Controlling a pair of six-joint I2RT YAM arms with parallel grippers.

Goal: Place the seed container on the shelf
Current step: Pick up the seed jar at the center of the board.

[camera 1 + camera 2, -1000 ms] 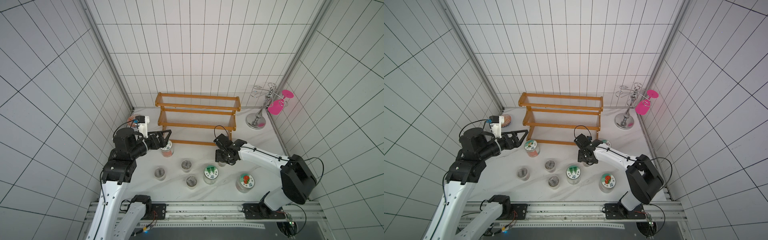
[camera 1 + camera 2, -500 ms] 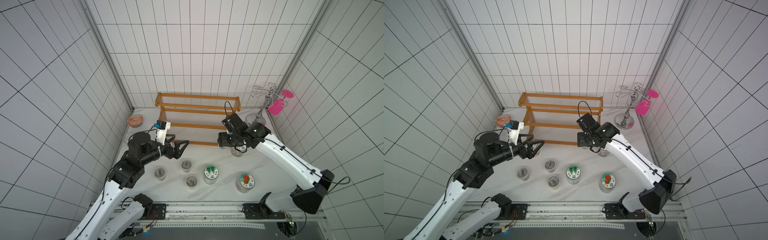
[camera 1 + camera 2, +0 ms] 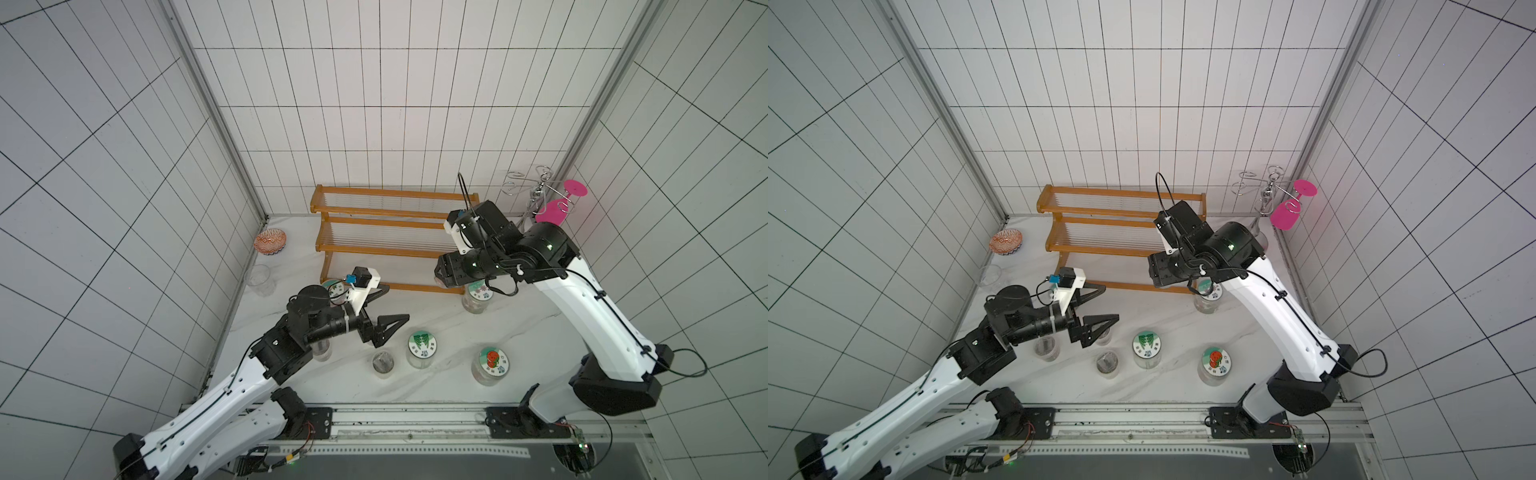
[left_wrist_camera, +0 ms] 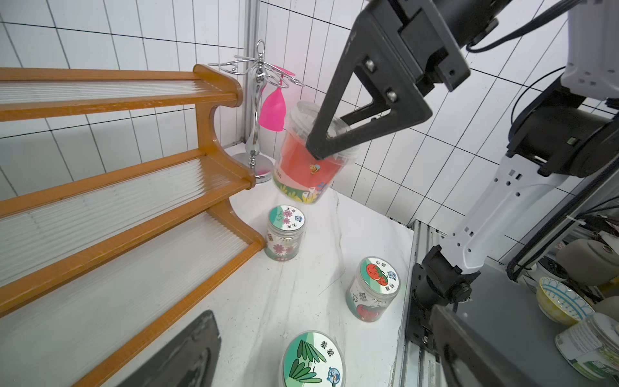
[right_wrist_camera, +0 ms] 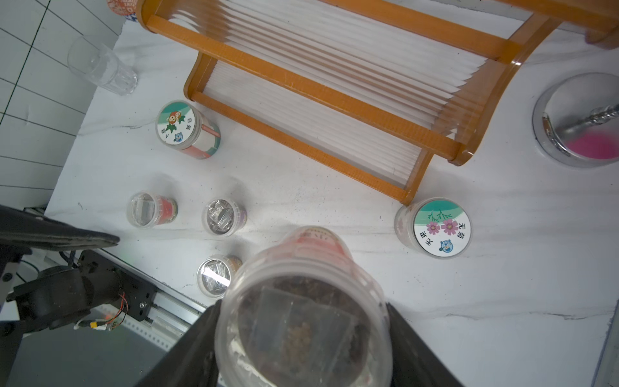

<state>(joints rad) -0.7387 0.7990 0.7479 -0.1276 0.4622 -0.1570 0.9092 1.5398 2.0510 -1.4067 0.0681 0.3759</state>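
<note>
The seed container (image 4: 308, 164) is a clear tub with a red label and a clear lid. It hangs tilted in the air with my right gripper (image 5: 301, 335) shut on it just below the lid. In both top views the right gripper (image 3: 446, 272) (image 3: 1156, 274) hovers off the right front corner of the orange-brown shelf (image 3: 386, 249), above the table. All tiers of the shelf (image 5: 335, 93) are bare. My left gripper (image 3: 395, 303) is open and holds nothing, high over the table in front of the shelf's middle.
Lidded jars stand on the table: a flower-lid jar (image 3: 478, 291) under the right arm, a leaf-lid jar (image 3: 422, 345), a strawberry-lid jar (image 3: 490, 359), a small clear-top jar (image 3: 382, 361). A drinking glass (image 3: 261, 279) and patterned bowl (image 3: 270, 242) sit left; a chrome stand (image 3: 536, 195) holds a pink glass.
My right arm has lifted the seed container off the table up to the shelf's right end. My left arm has swung right, away from the jar by the shelf, still open.
</note>
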